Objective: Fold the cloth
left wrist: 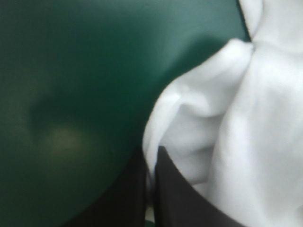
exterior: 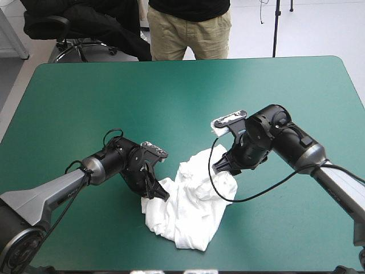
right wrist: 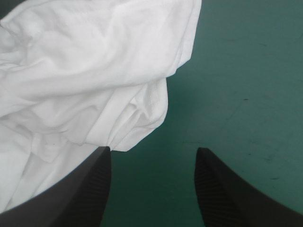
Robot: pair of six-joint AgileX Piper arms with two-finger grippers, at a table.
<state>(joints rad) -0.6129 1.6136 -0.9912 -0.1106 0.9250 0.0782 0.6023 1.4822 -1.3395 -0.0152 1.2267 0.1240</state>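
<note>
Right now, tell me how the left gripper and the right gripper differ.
The left gripper is shut on the T-shirt, a fold pinched between its fingers; the right gripper is open, bare teal-green cover between its fingers. The left gripper is at the heap's left edge, the right gripper at its far right edge. The left is low at the crumpled T-shirt, the right is raised higher.

Table (exterior: 188, 65): we see its top under a teal-green cover (exterior: 85, 108).
T-shirt (exterior: 191, 217): we find one white crumpled heap lying on the cover, toward the near edge, about midway across.
</note>
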